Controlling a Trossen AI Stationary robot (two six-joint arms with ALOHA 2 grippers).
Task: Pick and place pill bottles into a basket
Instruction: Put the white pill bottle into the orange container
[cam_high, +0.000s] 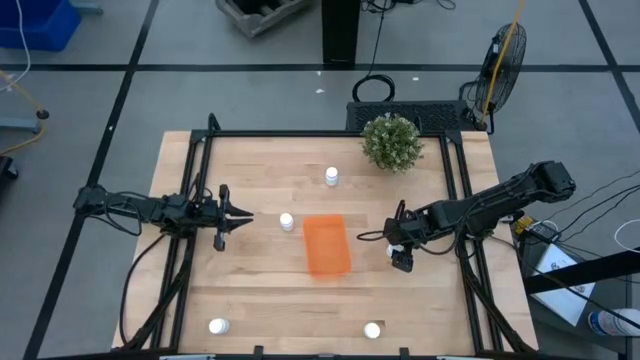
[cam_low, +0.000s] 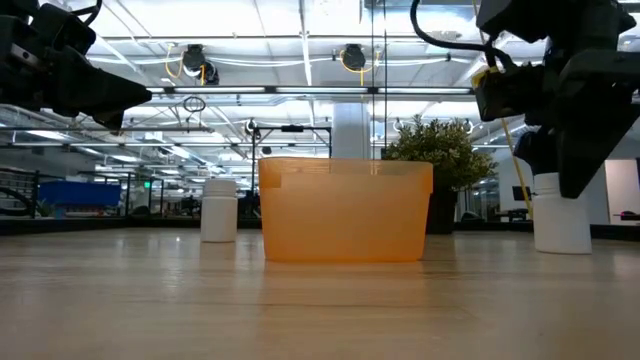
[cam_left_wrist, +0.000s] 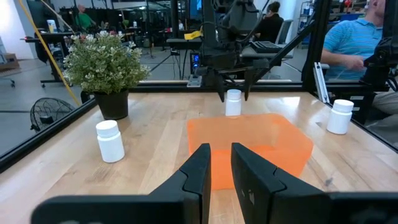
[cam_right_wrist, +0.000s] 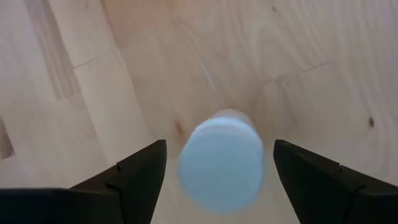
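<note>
The orange tray (cam_high: 326, 245) lies at the table's middle. Five white bottles stand upright on the table: one far of the tray (cam_high: 331, 177), one at its left (cam_high: 286, 221), two near the front edge (cam_high: 218, 326) (cam_high: 372, 330), and one right of the tray (cam_low: 560, 215). My right gripper (cam_high: 400, 252) is above that last bottle and points down. It is open, and its fingers (cam_right_wrist: 146, 171) stand on either side of the bottle's cap (cam_right_wrist: 221, 163) without touching it. My left gripper (cam_high: 240, 215) waits left of the tray, its fingers (cam_left_wrist: 199, 168) close together and empty.
A green potted plant (cam_high: 391, 142) stands at the table's far edge, right of centre. Black frame rails (cam_high: 190, 190) run along the table's left and right sides. A person in a blue shirt (cam_left_wrist: 354, 37) sits beyond the table's right side.
</note>
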